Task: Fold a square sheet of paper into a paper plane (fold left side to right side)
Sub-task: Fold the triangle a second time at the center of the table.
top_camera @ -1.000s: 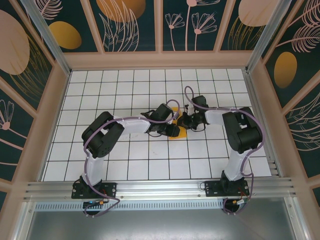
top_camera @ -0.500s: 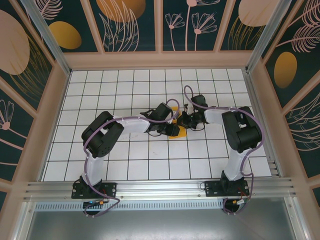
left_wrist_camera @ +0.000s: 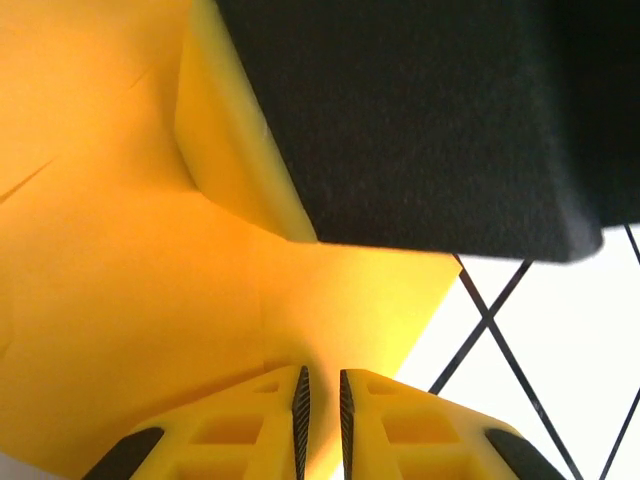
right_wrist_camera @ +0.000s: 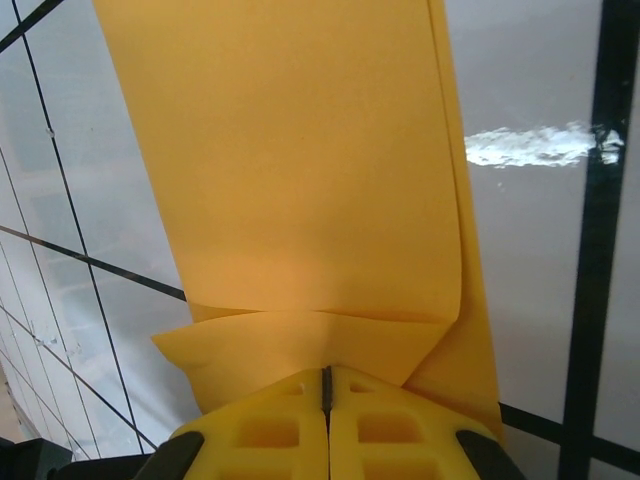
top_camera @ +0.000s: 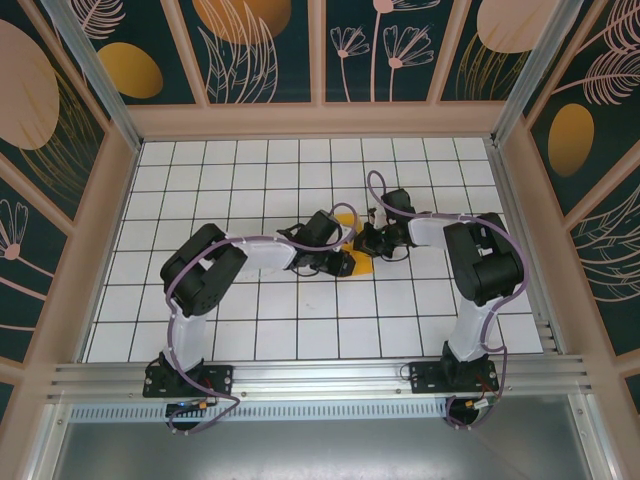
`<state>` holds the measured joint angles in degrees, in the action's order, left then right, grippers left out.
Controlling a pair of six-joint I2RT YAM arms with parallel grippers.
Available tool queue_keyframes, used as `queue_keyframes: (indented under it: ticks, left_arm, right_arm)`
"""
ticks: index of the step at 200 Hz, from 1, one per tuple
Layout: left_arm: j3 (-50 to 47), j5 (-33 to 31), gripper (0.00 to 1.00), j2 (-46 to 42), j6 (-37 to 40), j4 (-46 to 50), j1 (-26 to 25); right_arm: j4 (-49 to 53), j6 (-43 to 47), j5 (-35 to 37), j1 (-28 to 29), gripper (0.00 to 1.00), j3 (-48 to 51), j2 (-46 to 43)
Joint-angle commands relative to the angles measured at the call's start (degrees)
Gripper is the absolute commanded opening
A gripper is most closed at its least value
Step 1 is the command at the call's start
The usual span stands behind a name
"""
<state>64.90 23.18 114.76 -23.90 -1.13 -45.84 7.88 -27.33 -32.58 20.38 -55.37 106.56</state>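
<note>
Dark floral walls (top_camera: 262, 48) close in a white tiled table (top_camera: 200, 170). An aluminium rail (top_camera: 320, 378) runs along the table's near edge, well apart from the paper (top_camera: 361, 266). The paper sits near the middle of the table as a small orange-yellow patch, mostly covered from above by the two wrists.

The left arm (top_camera: 205, 268) reaches in from the paper's left and the right arm (top_camera: 487, 262) from its right, and their ends meet over it. The left gripper (top_camera: 345, 263) is at the paper's near-left edge and the right gripper (top_camera: 369, 243) is just beyond it, almost touching.

In the left wrist view, a black body (left_wrist_camera: 420, 120), probably part of the other arm, hangs over the paper and blocks its upper right. Part of the other gripper's yellow finger shows along that body's left edge. The left gripper's yellow fingers (left_wrist_camera: 250, 420) are drawn nearly together with a thin slit between them, low over the paper. It cannot be told whether any paper is caught there.

In the right wrist view, the right gripper's fingers (right_wrist_camera: 390, 420) are pressed tight together, pinching a creased fold of the paper. The rest of the sheet stretches away from them across the tiles.
</note>
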Motion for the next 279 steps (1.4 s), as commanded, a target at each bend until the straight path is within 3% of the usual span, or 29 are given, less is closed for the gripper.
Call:
queue_keyframes:
  ticks: [1,88,150,183,193,206,243,279]
  left_arm:
    - [-4.10,2.25,0.21,-1.28,2.57,5.56,0.08]
    - [-11.63,4.43,0.20,-5.00,2.46,3.12,0.06]
    - [-14.45,3.92,0.20,-9.66,0.27,1.64,0.31]
    - [-14.81,4.70,0.27,-16.06,-1.27,0.99,2.55]
    - [-14.89,4.65,0.34,-18.39,-1.94,0.76,3.75]
    - [-15.07,4.68,0.46,-20.10,-3.21,-0.29,5.41]
    - [-11.90,6.15,0.59,-18.05,-6.79,-4.28,9.17]
    - [-3.82,11.55,0.63,-9.34,-6.41,-5.87,9.34]
  right_arm:
    - [4.01,0.61,5.46,-0.14,0.08,-0.52,1.63]
    - [4.44,0.76,5.16,-0.23,0.08,-1.08,1.45]
    - [0.44,0.09,0.76,-0.27,0.09,0.04,0.66]
    - [-0.39,0.21,0.17,-0.33,0.11,-1.04,-2.59]
    - [-0.44,0.43,0.23,-0.42,0.13,-1.39,-4.09]
    - [-0.93,0.77,0.09,-0.68,0.18,-1.59,-6.45]
    - [0.40,2.84,3.39,-2.20,0.40,-0.78,-13.02]
    - [-1.06,3.60,3.80,-5.36,0.52,3.78,-17.51]
